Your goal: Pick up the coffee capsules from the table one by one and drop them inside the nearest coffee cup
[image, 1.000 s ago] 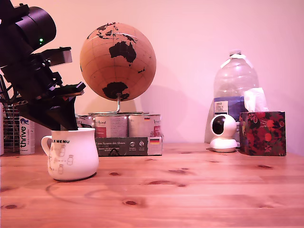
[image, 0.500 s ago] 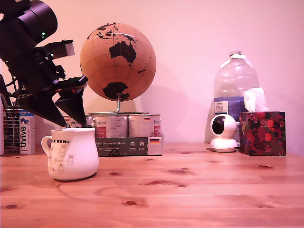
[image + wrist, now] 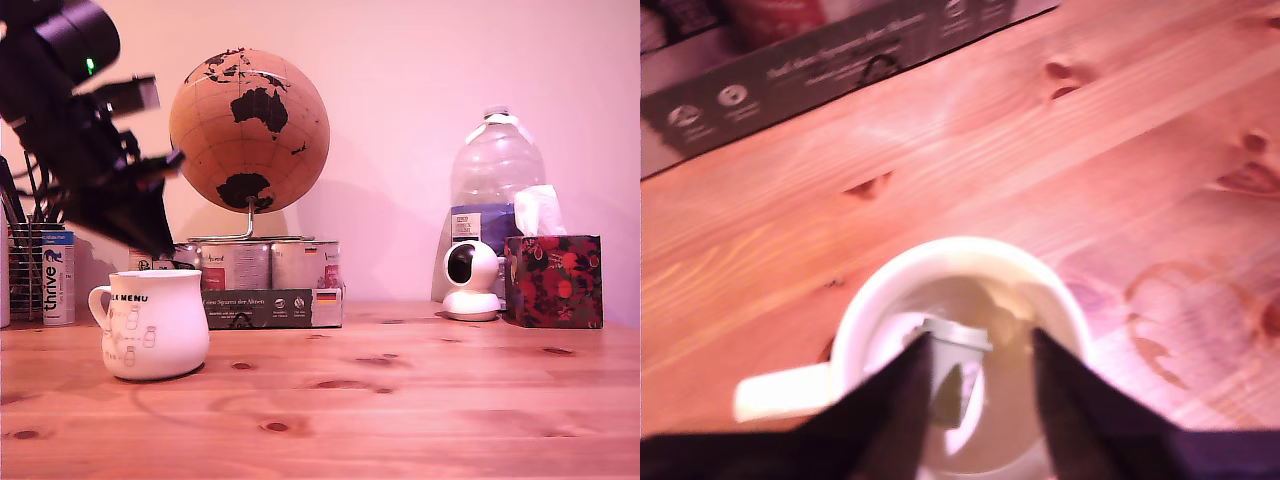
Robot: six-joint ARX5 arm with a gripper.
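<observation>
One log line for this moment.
gripper: open, above coffee cup | capsule: inside cup | table: no capsule seen

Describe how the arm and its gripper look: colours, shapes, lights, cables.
In the exterior view the arm is matte black and blocky, topped by a round black cylindrical housing with a small green light glowing on it. A box-shaped part juts out beside it, and thin dark cables trail down at the exterior view's left. The gripper has two black, wedge-shaped fingers that taper to narrow tips. No markings are legible.
</observation>
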